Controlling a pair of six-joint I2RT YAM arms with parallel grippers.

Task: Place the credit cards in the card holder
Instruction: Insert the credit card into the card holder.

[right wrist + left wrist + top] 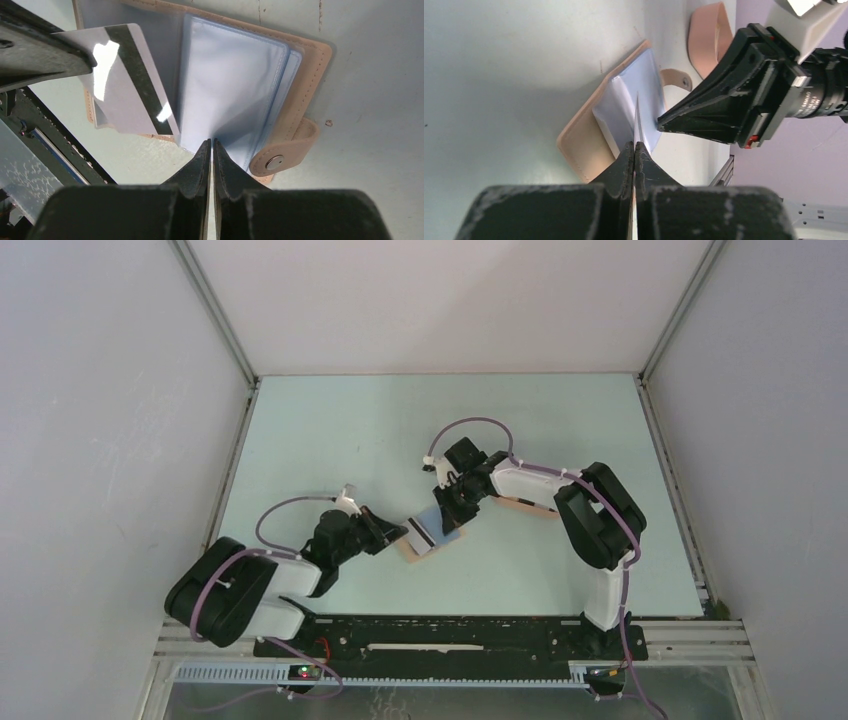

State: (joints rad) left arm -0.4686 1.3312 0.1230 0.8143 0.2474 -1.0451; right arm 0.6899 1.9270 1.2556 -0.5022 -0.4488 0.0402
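Observation:
The tan card holder [412, 548] lies open on the table between the arms. Its clear sleeves [230, 85] stand fanned up, and its snap strap [280, 155] sticks out at one side. My right gripper [210, 142] is shut on the edge of one clear sleeve and holds it up; it also shows in the top view [458, 512]. My left gripper [634, 145] is shut on a light blue-grey credit card with a dark stripe [125, 90]. The card shows edge-on in the left wrist view [636, 117], with its far end over the holder's open pockets. The other cards are out of view.
A peach-pink oval tray [709, 40] lies just beyond the holder, partly under my right arm [560, 490]. The grippers sit close together over the holder. Enclosure walls ring the table [400, 420], and a rail [450, 635] runs along the near edge.

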